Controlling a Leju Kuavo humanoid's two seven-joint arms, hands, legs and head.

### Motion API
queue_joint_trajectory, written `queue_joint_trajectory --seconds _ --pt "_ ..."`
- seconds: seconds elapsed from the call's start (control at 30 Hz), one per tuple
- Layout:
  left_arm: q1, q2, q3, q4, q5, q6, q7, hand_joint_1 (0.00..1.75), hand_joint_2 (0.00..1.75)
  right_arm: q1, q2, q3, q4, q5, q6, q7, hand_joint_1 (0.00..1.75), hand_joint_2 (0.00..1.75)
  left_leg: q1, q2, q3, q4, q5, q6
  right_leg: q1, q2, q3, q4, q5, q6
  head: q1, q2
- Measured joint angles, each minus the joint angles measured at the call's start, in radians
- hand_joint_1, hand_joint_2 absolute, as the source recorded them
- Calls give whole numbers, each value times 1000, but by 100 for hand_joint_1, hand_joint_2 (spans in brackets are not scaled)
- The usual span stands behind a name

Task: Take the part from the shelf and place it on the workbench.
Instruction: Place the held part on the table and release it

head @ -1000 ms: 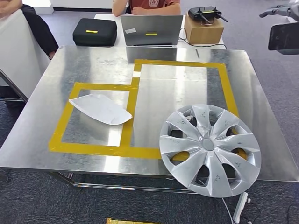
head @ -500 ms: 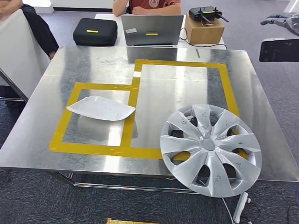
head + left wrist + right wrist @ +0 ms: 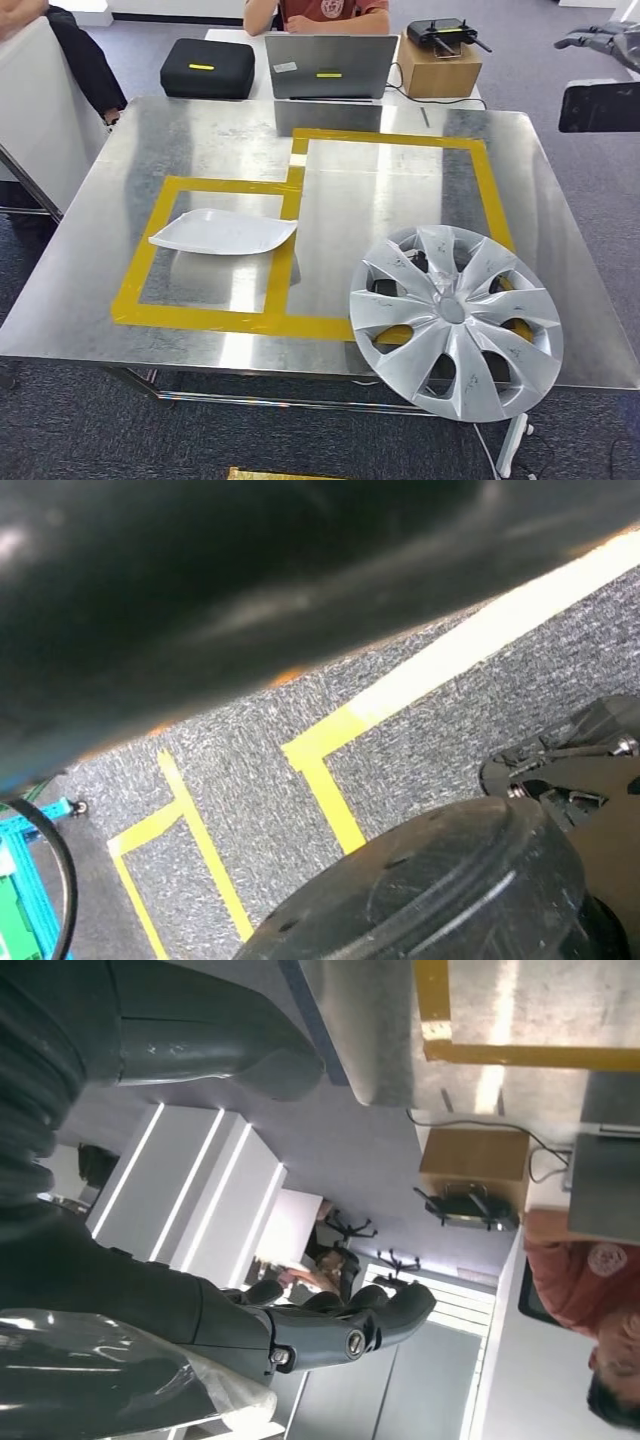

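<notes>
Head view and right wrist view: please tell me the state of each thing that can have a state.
Hubcap: lying flat, overhanging the workbench's near edge.
White part: lying inside the left taped square.
Laptop: open, its back toward the robot.
Black case: closed.
Right hand: raised, holding nothing, fingers extended.

On one metal workbench (image 3: 90, 290) lie one silver hubcap (image 3: 456, 318) and one white curved part (image 3: 223, 232). Two rectangles of yellow tape (image 3: 281, 275) are marked on its top. Behind it stand one grey laptop (image 3: 333, 67), one black case (image 3: 207, 68) and one cardboard box (image 3: 441, 70) bearing one black controller (image 3: 444, 33). Two people sit at the far side.
</notes>
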Motion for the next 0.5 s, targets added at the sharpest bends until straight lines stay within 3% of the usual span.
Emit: queue_joint_trajectory --seconds 0.1,0.17,0.23,0.3,0.4,0.43,0.47,0.5 --pt "0 -1 0 0 0 0 2 0 0 3 0 -1 0 2 2 0 0 175 1 0 0 1 0 -1 -2 -1 13 -25 22 2 0 0" --pt "0 -1 0 1 1 1 6 0 0 13 0 -17 -1 10 9 -2 0 175 1 -1 -10 16 0 -19 -5 -5 86 -159 82 1 2 0" --pt "0 1 0 3 1 2 9 0 0 24 0 -32 -2 16 15 -3 0 175 1 -3 -28 39 -10 -41 -7 -9 138 -268 127 -13 3 0" --pt "1 0 0 3 0 2 9 0 0 27 0 -37 -3 17 16 -3 0 175 2 -3 -52 98 -65 -52 -8 -10 123 -267 136 -32 1 0" --pt "0 -2 0 3 -1 3 8 0 0 30 0 -45 -4 17 16 -3 0 175 3 -4 -106 283 -180 -57 -1 -8 99 -266 154 -48 -4 0" --pt "0 -2 0 3 -1 3 8 0 0 32 0 -45 -4 17 17 -3 0 175 2 -4 -109 316 -192 -53 3 -7 90 -266 160 -51 -4 0" --pt "0 -2 0 3 -1 3 8 0 0 34 0 -46 -4 17 17 -3 0 175 1 -4 -95 312 -185 -47 8 -6 82 -266 168 -53 -4 0" --pt "-1 -2 0 3 -1 3 8 0 0 34 0 -47 -4 17 17 -3 0 175 -2 -4 -62 269 -162 -37 13 -4 74 -266 175 -54 -4 0"
